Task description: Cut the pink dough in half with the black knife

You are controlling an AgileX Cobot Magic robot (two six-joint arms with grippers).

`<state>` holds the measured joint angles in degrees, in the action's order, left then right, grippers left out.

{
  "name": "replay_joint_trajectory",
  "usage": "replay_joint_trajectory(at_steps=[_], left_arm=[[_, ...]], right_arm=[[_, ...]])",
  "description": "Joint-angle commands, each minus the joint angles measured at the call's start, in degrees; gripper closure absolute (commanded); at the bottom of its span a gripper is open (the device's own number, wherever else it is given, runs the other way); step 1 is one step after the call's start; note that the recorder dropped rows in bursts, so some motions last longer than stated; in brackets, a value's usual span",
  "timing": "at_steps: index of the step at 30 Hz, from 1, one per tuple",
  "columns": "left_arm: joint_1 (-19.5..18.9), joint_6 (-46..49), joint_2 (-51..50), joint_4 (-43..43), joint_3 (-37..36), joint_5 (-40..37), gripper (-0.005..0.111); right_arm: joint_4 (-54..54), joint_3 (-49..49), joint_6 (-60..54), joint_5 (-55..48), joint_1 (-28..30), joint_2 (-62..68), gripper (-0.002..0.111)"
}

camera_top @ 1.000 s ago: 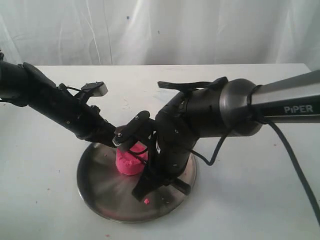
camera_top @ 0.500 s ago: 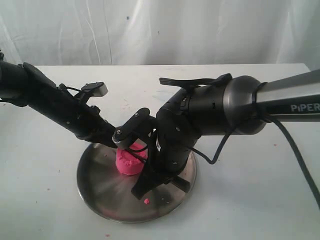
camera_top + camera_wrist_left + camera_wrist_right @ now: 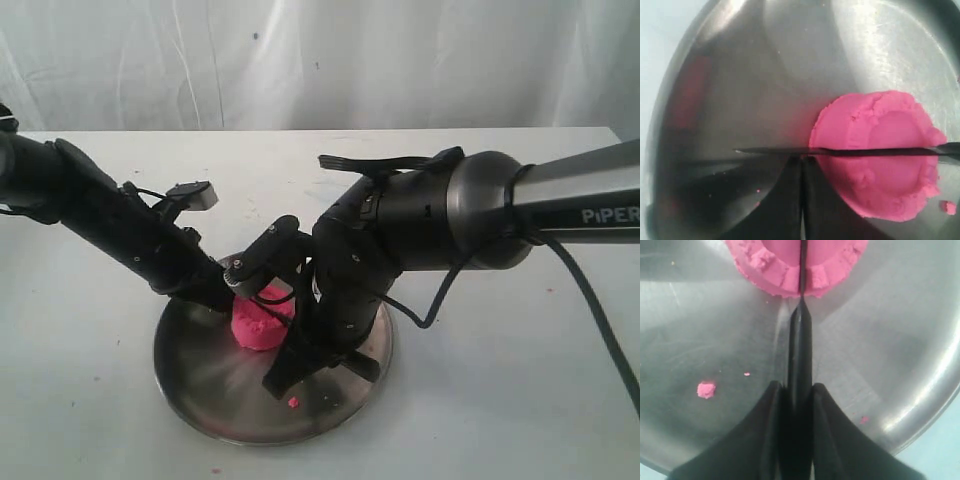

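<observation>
The black knife lies edge-down across the middle of the stubby pink dough.

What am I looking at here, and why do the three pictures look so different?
This is a robot with two black arms, a left arm and a right arm, working over a white table. The wide picture comes from a camera standing apart from the arms. The two close-ups come from small cameras on each arm's wrist, looking out past its gripper. On the table sits a round steel plate with a lump of pink dough and a small pink crumb. The right gripper is shut on a black knife, whose blade lies across the top of the dough and seems pressed into it. The left gripper, fingers shut together, sits right beside the dough; whether it touches, I cannot tell.
</observation>
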<state>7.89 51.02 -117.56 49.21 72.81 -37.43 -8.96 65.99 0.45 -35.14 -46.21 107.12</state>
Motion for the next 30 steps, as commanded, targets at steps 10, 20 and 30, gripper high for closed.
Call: replay_joint_trajectory(at_steps=[10,20,30], left_arm=[[0.2,-3.3,4.3,-3.5,3.4,-3.7,0.107],[0.2,-3.3,5.1,-3.8,2.6,-1.9,0.107],[0.2,-3.3,4.9,-3.8,2.6,-1.6,0.107]], right_arm=[[-0.1,0.2,-0.4,0.5,0.0,-0.5,0.102],[0.3,0.2,-0.4,0.6,0.0,2.1,0.102],[0.3,0.2,-0.4,0.5,0.0,1.5,0.102]])
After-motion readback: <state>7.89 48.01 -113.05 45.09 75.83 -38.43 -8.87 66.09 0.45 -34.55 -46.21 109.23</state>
